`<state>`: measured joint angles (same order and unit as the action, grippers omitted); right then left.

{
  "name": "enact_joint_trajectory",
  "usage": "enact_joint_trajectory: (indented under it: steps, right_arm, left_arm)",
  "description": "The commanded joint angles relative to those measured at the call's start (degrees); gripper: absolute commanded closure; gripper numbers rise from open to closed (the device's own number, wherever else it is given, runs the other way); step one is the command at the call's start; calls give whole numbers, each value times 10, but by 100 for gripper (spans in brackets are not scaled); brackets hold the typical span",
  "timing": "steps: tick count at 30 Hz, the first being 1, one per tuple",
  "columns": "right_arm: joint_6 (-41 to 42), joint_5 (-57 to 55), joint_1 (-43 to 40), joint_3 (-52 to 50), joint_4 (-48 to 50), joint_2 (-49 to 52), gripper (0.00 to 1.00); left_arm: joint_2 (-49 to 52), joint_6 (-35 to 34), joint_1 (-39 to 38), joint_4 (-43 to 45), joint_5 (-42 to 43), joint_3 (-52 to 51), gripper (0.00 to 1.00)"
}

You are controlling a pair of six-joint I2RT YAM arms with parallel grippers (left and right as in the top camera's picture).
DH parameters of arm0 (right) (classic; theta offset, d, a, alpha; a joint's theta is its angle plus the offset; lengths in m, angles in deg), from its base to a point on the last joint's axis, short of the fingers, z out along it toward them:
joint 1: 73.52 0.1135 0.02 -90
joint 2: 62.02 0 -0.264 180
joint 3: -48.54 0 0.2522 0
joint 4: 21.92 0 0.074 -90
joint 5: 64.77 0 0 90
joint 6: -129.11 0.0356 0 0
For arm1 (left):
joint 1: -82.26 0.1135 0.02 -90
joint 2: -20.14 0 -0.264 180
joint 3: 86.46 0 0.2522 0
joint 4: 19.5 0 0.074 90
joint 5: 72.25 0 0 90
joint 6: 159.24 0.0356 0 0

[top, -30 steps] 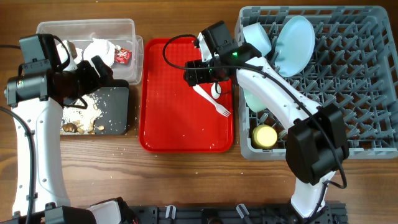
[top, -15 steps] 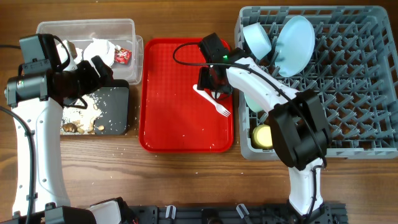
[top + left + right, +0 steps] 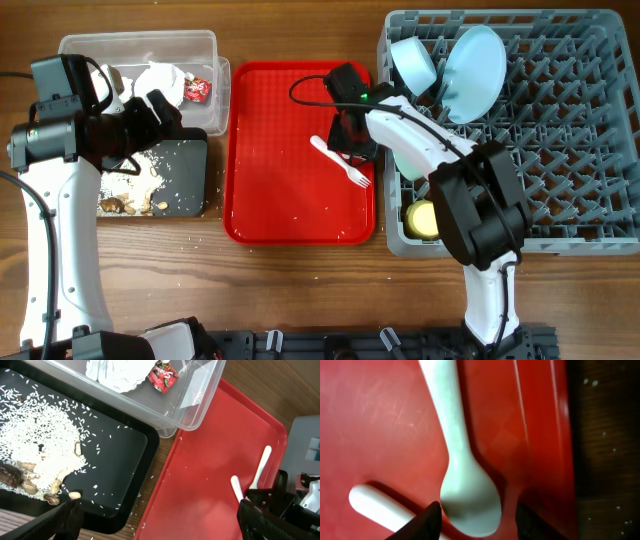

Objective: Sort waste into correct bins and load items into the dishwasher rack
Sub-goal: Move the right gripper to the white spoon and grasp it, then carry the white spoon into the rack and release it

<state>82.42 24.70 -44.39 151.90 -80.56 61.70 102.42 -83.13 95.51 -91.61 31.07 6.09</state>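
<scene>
1. Wooden tabletop (image 3: 300, 290), with the red tray (image 3: 280, 200) mid-scene. All positions below are relative to that tray.
2. The dishwasher rack (image 3: 580, 150) sat just beside the tray's right edge. The plate (image 3: 472, 70), pale bowl (image 3: 412, 60) and yellow cup (image 3: 427, 217) were already in it.
3. The clear tub (image 3: 130, 45) and black tray (image 3: 120, 460) sat off the tray's left edge. The napkins (image 3: 112, 372) and red wrapper (image 3: 163, 375) were in the tub, and the food scraps (image 3: 30, 460) were in the black tray.
4. The spoon (image 3: 455, 435) and fork (image 3: 345, 168) lay flat on the tray, near its rack-side edge. The fork's handle end was right beside the spoon bowl; I couldn't tell if they touched.
5. The right claw (image 3: 480, 520) was low over the tray and partly open. It had one fingertip on each side of the spoon bowl and had gripped nothing yet.
6. The left claw (image 3: 160, 525) was wide open and empty, hanging over the bins left of the tray.
7. Risks from here:
   - The finger on the fork side could catch the fork handle on closing, so it would pinch both or flick the fork.
   - The spoon was thin and flat on the tray, so the tips might ride over it or scrape the tray.
   - The spoon bowl was curved and could squirt out under the squeeze.
</scene>
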Motion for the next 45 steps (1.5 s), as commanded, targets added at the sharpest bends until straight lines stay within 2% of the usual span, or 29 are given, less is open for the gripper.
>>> enact_joint_trajectory:
  steps: [1,7,13,21,24,28,29,34,36,40,45]
  right_arm:
    - [19,-5,-2,-5,12,32,61]
    - [17,2,-2,-5,26,34,92]
    - [-14,29,-2,-4,40,34,95]
    - [-15,16,-2,-3,59,34,96]
    - [-73,19,-2,18,65,32,96]
    - [-208,41,-2,52,64,10,96]
    - [-259,59,-2,59,63,-9,96]
    - [-348,65,-2,61,59,-98,96]
    - [-389,42,-2,61,43,-152,96]
    - [-388,-77,-9,61,-22,-240,96]
    - [-388,-165,-58,60,-194,-311,96]
  left_arm:
    - [-9,0,2,0,-1,6,0]
    - [-9,0,2,0,-1,6,0]
    - [-9,0,2,0,-1,6,0]
    - [-9,0,2,0,-1,6,0]
    - [-9,0,2,0,-2,6,0]
    - [-9,0,2,0,-1,6,0]
    - [-9,0,2,0,-2,6,0]
    - [-9,0,2,0,-1,6,0]
    - [-9,0,2,0,-1,6,0]
    - [-9,0,2,0,-1,6,0]
    - [-9,0,2,0,-1,6,0]
